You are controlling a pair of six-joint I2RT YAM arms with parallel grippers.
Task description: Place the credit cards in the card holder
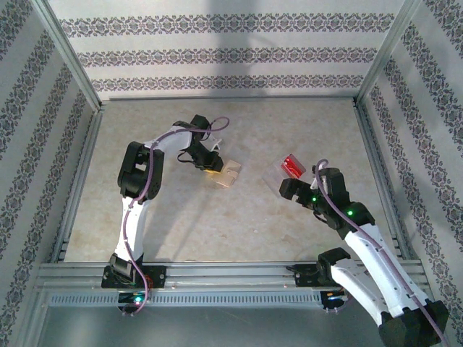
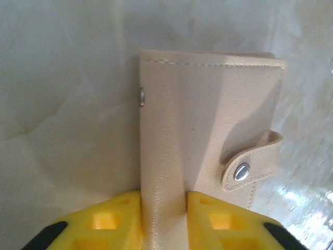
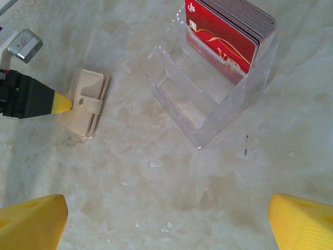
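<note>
Yellow fingers (image 2: 104, 226) of the left gripper (image 2: 164, 224) pinch the pliable-looking card holder (image 2: 208, 130) by its near edge, while the right gripper (image 3: 166, 219) gapes empty before stiff, likely slick credit cards (image 3: 229, 34) upright in a clear stand (image 3: 203, 109), best nipped by top edges.

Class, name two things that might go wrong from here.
The snap tab on the card holder is fastened; the left gripper pinching one edge may drag it rather than open it. The credit cards sit packed in the clear stand; the open right gripper may pull several or tip it.
</note>
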